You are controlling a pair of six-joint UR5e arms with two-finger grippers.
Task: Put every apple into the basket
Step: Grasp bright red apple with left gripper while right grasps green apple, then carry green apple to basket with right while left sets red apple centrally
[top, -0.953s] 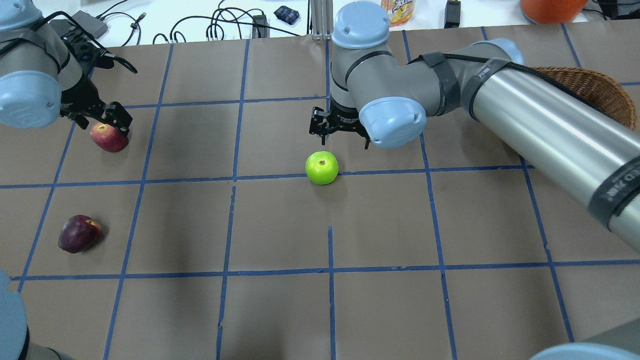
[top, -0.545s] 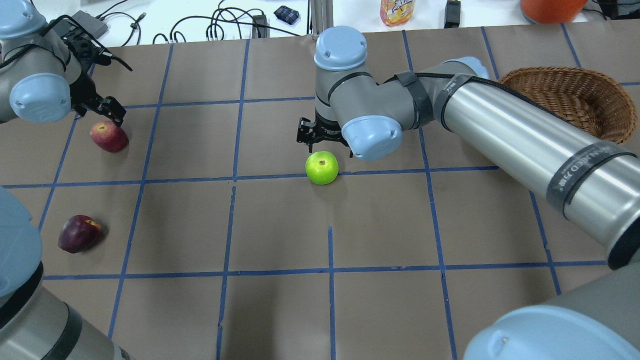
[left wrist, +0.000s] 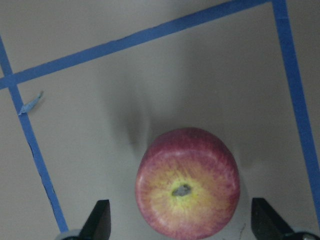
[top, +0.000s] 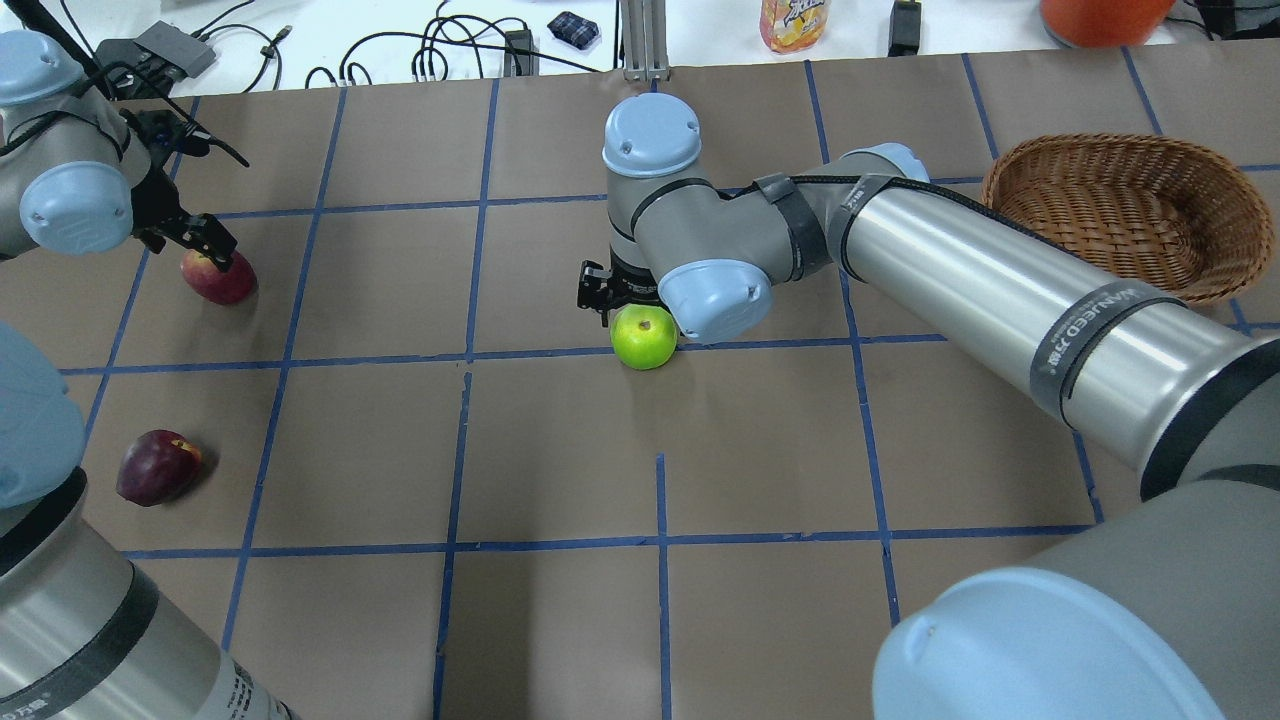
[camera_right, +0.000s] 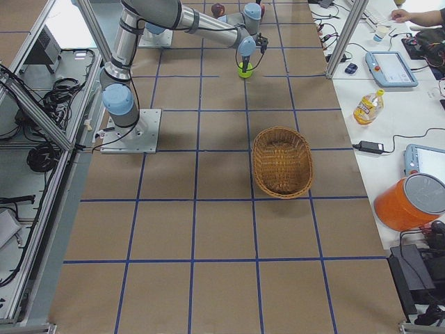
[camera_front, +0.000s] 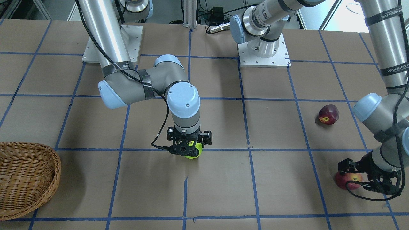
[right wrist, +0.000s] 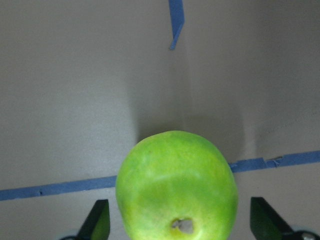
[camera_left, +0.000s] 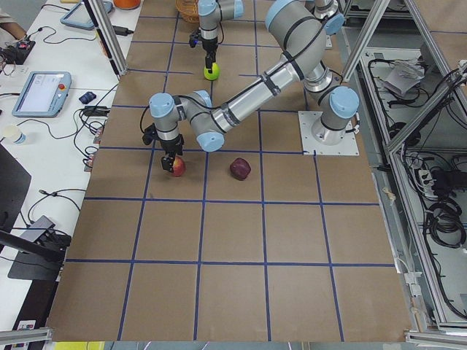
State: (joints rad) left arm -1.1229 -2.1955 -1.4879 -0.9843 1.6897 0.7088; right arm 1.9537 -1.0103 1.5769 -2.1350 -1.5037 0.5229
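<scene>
Right gripper (right wrist: pixel 181 225): spread wide; you see one fingertip on each side of the green apple (top: pixel 645 338), neither touching it.
Left gripper (left wrist: pixel 182 222): spread wide, straddling the red apple (top: pixel 218 280).
Green apple: bright glossy lime, stem pit up, sitting on a blue tape line (top: pixel 400 356) mid-table.
Red apple: red with yellow blush around the stem pit, at the table's far left.
Maroon apple (top: pixel 158 467): dark with a yellow patch, nearer the robot.
Basket (top: pixel 1130 210): tan wicker with a braided rim, far right, well apart from the apples.
Writing: you can read "WANJEED" on the left arm's black band (camera_front: pixel 397 67).
</scene>
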